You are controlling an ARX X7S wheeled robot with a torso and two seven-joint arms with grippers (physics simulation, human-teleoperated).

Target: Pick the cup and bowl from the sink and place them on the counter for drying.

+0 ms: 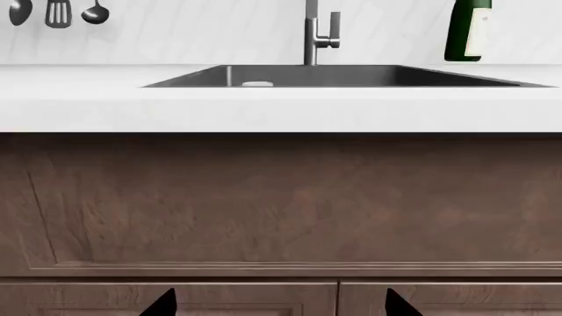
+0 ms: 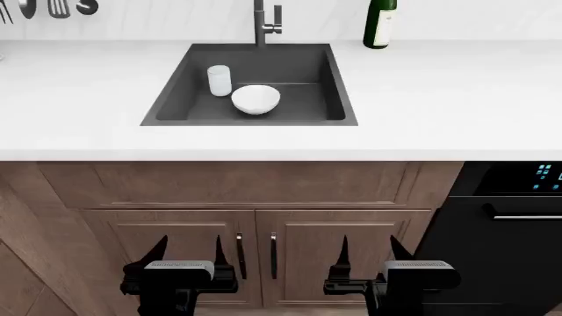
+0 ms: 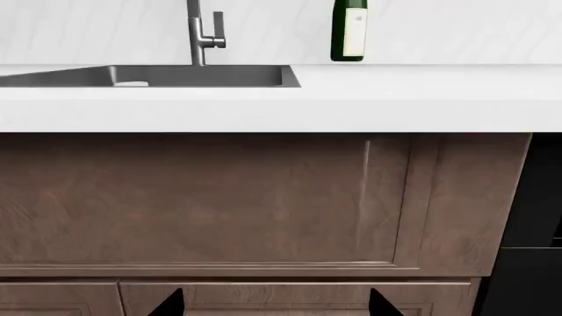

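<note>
In the head view a small white cup stands upright in the dark grey sink, with a white bowl just to its right and nearer me. The white counter surrounds the basin. My left gripper and right gripper hang low in front of the brown cabinet doors, well below the counter; both are open and hold nothing. In the left wrist view only the cup's rim peeks over the sink edge; the left fingertips are spread wide. The right fingertips are likewise apart.
A tall green wine bottle stands on the counter behind the sink's right corner. A grey faucet rises at the sink's back edge. Utensils hang on the wall at far left. A black appliance sits right of the cabinets.
</note>
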